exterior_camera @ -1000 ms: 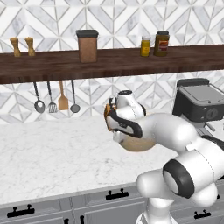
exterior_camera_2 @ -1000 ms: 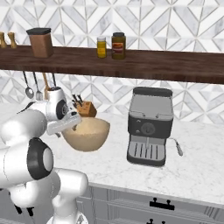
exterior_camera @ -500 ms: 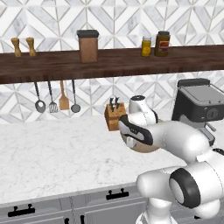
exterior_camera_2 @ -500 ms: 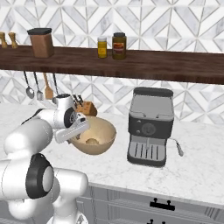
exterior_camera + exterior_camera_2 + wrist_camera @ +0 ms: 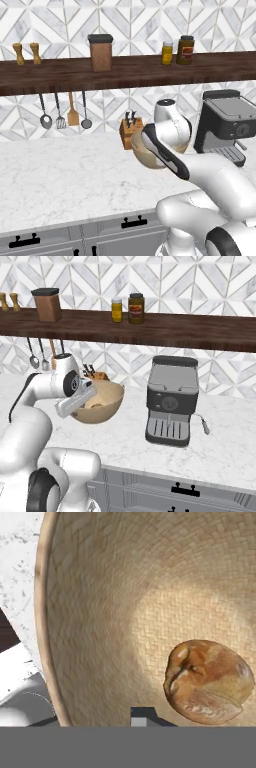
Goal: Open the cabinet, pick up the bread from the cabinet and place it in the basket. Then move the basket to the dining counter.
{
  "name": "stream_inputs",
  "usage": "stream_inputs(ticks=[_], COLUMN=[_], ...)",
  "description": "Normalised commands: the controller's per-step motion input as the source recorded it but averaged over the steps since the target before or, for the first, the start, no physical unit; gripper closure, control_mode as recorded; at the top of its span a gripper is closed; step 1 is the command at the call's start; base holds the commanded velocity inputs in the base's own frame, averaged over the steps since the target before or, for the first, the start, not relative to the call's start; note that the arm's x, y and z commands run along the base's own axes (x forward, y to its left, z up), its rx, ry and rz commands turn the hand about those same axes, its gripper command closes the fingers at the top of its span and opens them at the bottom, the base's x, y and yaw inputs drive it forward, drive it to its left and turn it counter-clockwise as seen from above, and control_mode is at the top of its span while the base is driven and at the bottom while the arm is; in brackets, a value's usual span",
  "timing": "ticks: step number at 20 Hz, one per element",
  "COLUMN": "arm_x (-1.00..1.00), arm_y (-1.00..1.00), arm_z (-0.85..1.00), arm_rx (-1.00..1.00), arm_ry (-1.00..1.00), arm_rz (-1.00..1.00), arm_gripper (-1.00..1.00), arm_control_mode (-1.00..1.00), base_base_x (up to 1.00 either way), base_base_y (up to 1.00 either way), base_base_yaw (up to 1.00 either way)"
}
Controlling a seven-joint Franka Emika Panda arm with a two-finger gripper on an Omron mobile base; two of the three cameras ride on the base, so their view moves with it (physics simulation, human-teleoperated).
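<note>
Look into the basket (image 5: 100, 612) in your hand view — the bread (image 5: 209, 682) lies on its woven floor toward 4 o'clock, tan-brown and glossy, alone in there. The basket's rim curves down the frame at 9 o'clock, with white marble tabletop (image 5: 17, 572) showing beyond it at 10 o'clock.

In the right base view the basket (image 5: 102, 406) is held tilted above the tabletop (image 5: 125, 441) just in front of the knife block (image 5: 97, 376), and the bread (image 5: 95, 402) shows as a pale lump over the near rim. The hand (image 5: 82, 398) sits at the basket's rim at 9 o'clock. One dark fingertip (image 5: 142, 716) rises inside the wall in the hand view, and the hand has closed on the rim.

The left base view gives you less of the basket (image 5: 142, 152): the arm's forearm crosses it, leaving a tan crescent beside the knife block (image 5: 130, 131). It does give you the hanging utensils (image 5: 65, 114) at 9 o'clock.

The right base view adds the coffee machine (image 5: 170, 401) well apart at 3 o'clock. On the shelf (image 5: 150, 326) above stand a brown canister (image 5: 47, 304) and two jars (image 5: 127, 307) — the contents cannot be made out.
</note>
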Motion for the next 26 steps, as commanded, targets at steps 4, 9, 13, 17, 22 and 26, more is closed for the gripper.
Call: stream_inputs(ticks=[4, 9, 13, 17, 22, 26], arm_x=[-1.00, -0.57, -0.03, 0.00, 0.00, 0.00], arm_y=[0.00, 0.00, 0.00, -0.05, 0.00, 0.00], arm_z=[0.73, 0.80, 0.63, 0.11, 0.00, 0.00], arm_rx=[-0.03, -0.03, -0.01, 0.00, 0.00, 0.00], arm_ry=[0.02, -0.04, -0.09, 0.00, 0.00, 0.00], arm_rz=[0.16, 0.05, 0.01, 0.00, 0.00, 0.00], arm_gripper=[1.00, 1.00, 1.00, 1.00, 1.00, 1.00], arm_control_mode=[-1.00, -1.00, -1.00, -1.00, -1.00, -1.00], base_base_x=[0.00, 0.00, 0.00, 0.00, 0.00, 0.00], base_base_y=[0.00, 0.00, 0.00, 0.00, 0.00, 0.00], base_base_yaw=[0.00, 0.00, 0.00, 0.00, 0.00, 0.00])
